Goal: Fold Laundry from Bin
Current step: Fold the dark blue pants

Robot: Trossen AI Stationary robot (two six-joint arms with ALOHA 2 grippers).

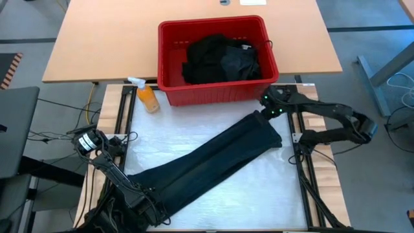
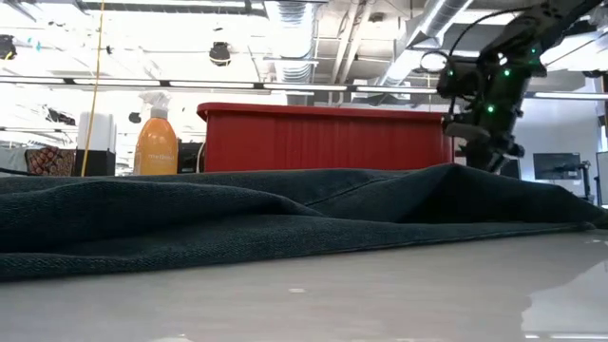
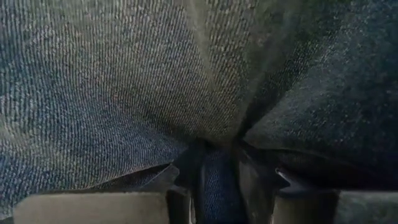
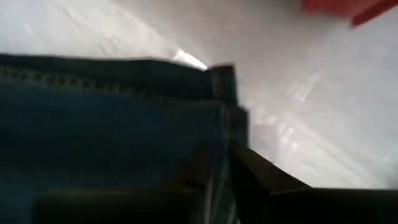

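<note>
One garment [image 1: 200, 165] lies stretched across the desk [image 1: 259, 194]. Left pincer [image 3: 219, 186] grips its end; right pincer [image 1: 268, 110] state unclear. Next: fold.

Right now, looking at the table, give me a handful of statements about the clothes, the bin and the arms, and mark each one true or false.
1. A long dark garment lies slantwise across the white work surface. True.
2. The red bin is empty. False: dark clothes are piled inside it.
3. An orange spray bottle stands beside the bin. True.
4. The left gripper hangs in the air away from any cloth. False: it is shut on a fold of the long dark garment, near the table's front left corner.
5. The right gripper is at the garment's end nearest the bin. True.
6. The spray bottle sits inside the bin. False: it stands outside, on the table.
</note>
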